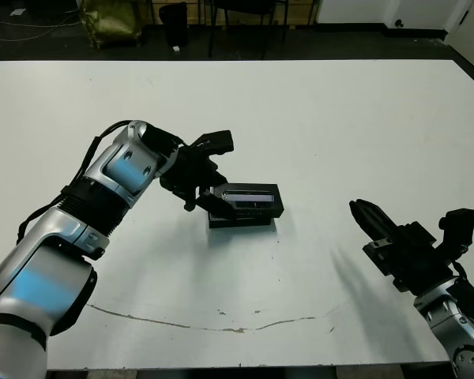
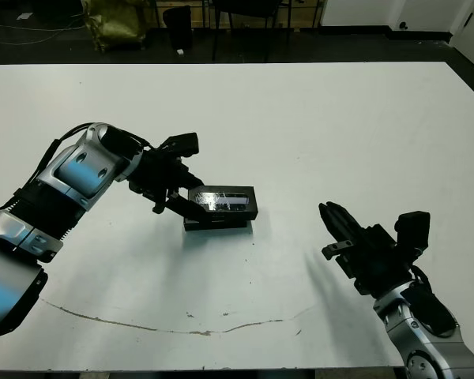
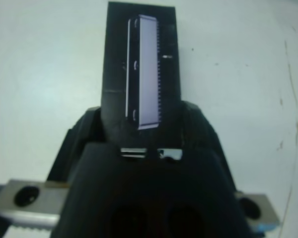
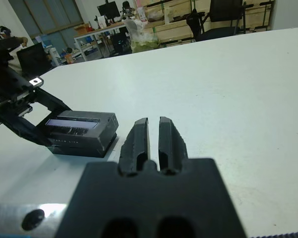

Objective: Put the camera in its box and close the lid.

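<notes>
Looking down from the head views, you had the left claw (image 1: 207, 170) at the flat black lid with the silvery-lilac strip (image 1: 249, 197), which sat tilted over the shallow black-walled box (image 1: 241, 219) near the middle of the white counter (image 1: 340, 118). One finger (image 1: 213, 142) stood up clear of the lid and the other reached down to its near end, so the claw was spread apart, not clamped. The right claw (image 1: 403, 229) hung well apart to the right, with bare counter all round and every edge far off.

In the left wrist view, the lid (image 3: 141, 69) ran straight out from the claw body; I could not tell whether the small black camera lay beneath it.

In the right wrist view, your right claw's fingers (image 4: 138, 139) were together, holding nothing, and the lid (image 4: 79, 125) looked raised at one end. My worry: pressing on one end could skid the box or seat the lid crooked.
</notes>
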